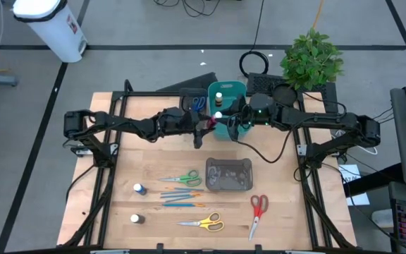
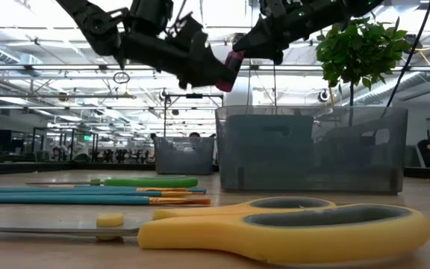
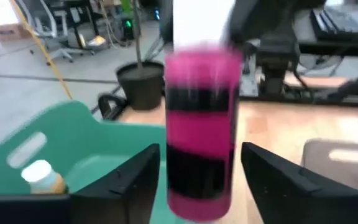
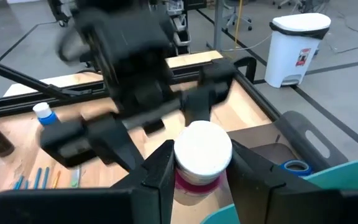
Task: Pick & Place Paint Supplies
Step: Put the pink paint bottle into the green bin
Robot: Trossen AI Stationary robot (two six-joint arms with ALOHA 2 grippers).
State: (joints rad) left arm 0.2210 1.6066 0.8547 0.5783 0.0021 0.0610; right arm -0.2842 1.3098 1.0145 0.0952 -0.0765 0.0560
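Two dark arms meet above the wooden surface (image 1: pixel 146 169), right by the teal bin (image 1: pixel 235 90). Inside that bin sits one small white-capped bottle (image 1: pixel 218 95). The dark grey tray (image 1: pixel 229 174) lies nearer the middle of the surface; what it holds I cannot tell. The right claw (image 4: pixel 199 163) is clamped on a pink paint bottle (image 3: pixel 202 124) with a white cap, held up at the bin's edge. The left claw (image 3: pixel 201 167) has its fingers apart on either side of that bottle. Scissors (image 1: pixel 204 223), brushes (image 1: pixel 182 197) and two more bottles (image 1: pixel 139 188) lie across the surface.
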